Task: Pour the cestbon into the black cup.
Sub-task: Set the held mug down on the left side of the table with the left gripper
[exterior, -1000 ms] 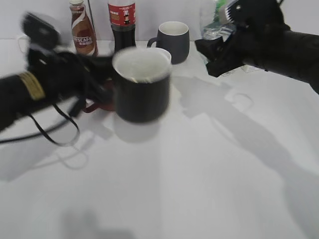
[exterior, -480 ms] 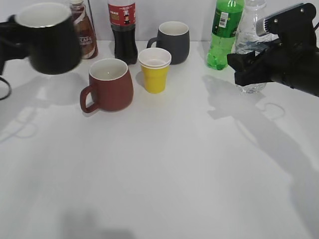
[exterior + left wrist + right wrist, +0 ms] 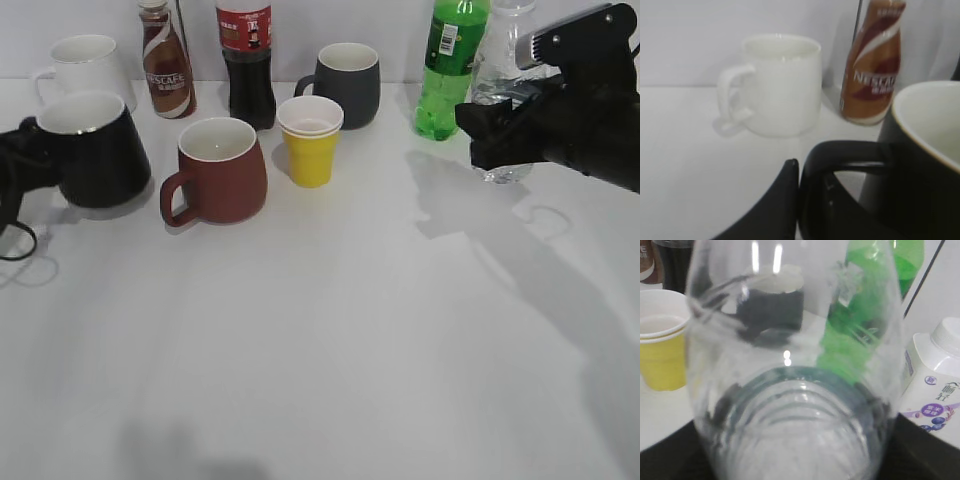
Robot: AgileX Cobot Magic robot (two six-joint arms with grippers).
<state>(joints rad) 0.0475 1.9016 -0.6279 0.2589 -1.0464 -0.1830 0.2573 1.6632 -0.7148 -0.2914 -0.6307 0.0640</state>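
The black cup (image 3: 95,150) stands at the far left of the table, white inside showing. My left gripper (image 3: 30,165) is at its loop handle; in the left wrist view the jaws (image 3: 800,190) are shut on the handle of the cup (image 3: 920,165). The cestbon (image 3: 497,75), a clear ribbed bottle, is at the back right. My right gripper (image 3: 490,135) is shut around its middle, its base at or just above the table. The bottle fills the right wrist view (image 3: 795,390); its label is hidden.
A white mug (image 3: 85,60) and a Nescafe bottle (image 3: 167,65) are behind the black cup. A reddish-brown mug (image 3: 220,170), yellow paper cup (image 3: 310,140), cola bottle (image 3: 247,60), grey mug (image 3: 345,82) and green soda bottle (image 3: 445,65) stand nearby. A white carton (image 3: 935,375) is near the cestbon.
The left gripper carried the black cup from mid-table up to the far left, then lowered it beside the reddish-brown mug. The right gripper carried the cestbon to the right and slightly down, and has hardly moved since.
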